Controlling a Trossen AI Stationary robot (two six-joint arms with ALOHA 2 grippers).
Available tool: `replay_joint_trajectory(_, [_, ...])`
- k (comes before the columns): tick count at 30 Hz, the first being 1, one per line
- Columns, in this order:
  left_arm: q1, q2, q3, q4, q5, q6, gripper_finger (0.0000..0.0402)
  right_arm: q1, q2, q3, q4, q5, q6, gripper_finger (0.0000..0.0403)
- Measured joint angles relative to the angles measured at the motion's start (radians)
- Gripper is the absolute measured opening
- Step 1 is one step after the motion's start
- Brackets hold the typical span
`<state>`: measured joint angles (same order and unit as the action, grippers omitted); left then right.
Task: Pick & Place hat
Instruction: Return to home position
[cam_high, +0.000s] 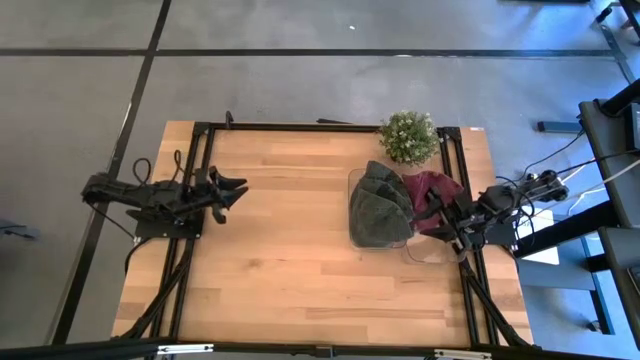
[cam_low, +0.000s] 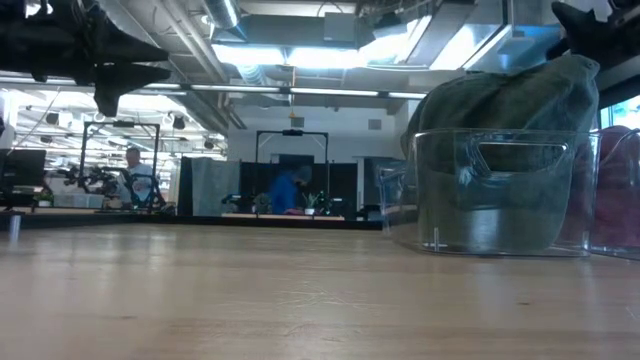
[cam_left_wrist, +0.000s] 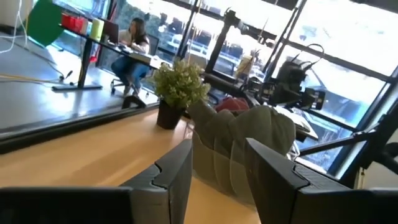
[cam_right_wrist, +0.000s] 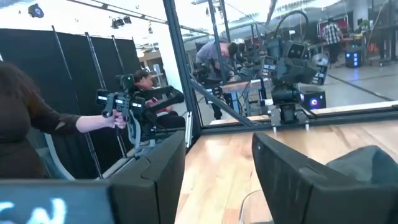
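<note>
Dark caps (cam_high: 381, 208) heaped in the clear bin (cam_high: 352, 178), job looks done, so left gripper (cam_high: 232, 192) and right gripper (cam_high: 445, 216) rest at the table (cam_high: 300, 280) edges, jaws apart.

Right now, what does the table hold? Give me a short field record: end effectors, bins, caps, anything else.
left end effector: open, empty, over the left side of the table, well away from the bins
right end effector: open, empty, at the table's right edge by the right bin
left bin: transparent, holds a heap of dark caps rising above its rim
right bin: transparent, holds a maroon cap
plant: small, potted, at the table edge beside the left bin
loose caps on table: none visible
</note>
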<state>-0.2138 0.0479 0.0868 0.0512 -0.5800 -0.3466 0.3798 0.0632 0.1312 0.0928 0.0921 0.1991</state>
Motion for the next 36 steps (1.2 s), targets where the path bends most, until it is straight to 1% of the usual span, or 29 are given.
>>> replay_joint_trajectory(2, [0.0, -0.046, 0.0, -0.054, -0.002, -0.003, 0.0141, 0.0, -0.025, -0.023, 0.009, 0.0, -0.017, 0.0186])
replay_joint_trajectory(5, [0.0, -0.048, 0.002, -0.113, -0.005, -0.015, 0.014, 0.0, -0.064, -0.056, 0.029, -0.011, -0.047, 0.0186])
replay_joint_trajectory(10, [0.0, -0.048, -0.005, -0.187, -0.052, -0.056, 0.0139, -0.004, -0.063, -0.114, 0.097, -0.015, -0.047, 0.0186])
replay_joint_trajectory(15, [0.0, -0.048, -0.005, -0.227, -0.049, -0.051, 0.014, -0.005, -0.061, -0.125, 0.099, -0.009, -0.059, 0.0186])
replay_joint_trajectory(17, [0.0, -0.048, -0.005, -0.228, -0.05, -0.039, 0.0139, -0.005, -0.062, -0.125, 0.098, -0.002, -0.073, 0.0186])
replay_joint_trajectory(21, [0.0, -0.048, -0.005, -0.236, -0.058, -0.038, 0.0139, -0.005, -0.062, -0.125, 0.04, 0.069, -0.072, 0.0186])
replay_joint_trajectory(25, [0.0, -0.045, -0.005, -0.236, -0.076, 0.013, 0.0141, -0.005, -0.062, -0.125, -0.015, 0.136, -0.074, 0.0186])
replay_joint_trajectory(28, [0.0, -0.045, -0.005, -0.236, -0.083, 0.034, 0.0139, -0.005, -0.057, -0.125, -0.037, 0.143, -0.079, 0.0186])
replay_joint_trajectory(36, [0.0, -0.045, -0.006, -0.236, -0.08, 0.035, 0.014, -0.005, -0.057, -0.125, -0.037, 0.143, -0.073, 0.0186])
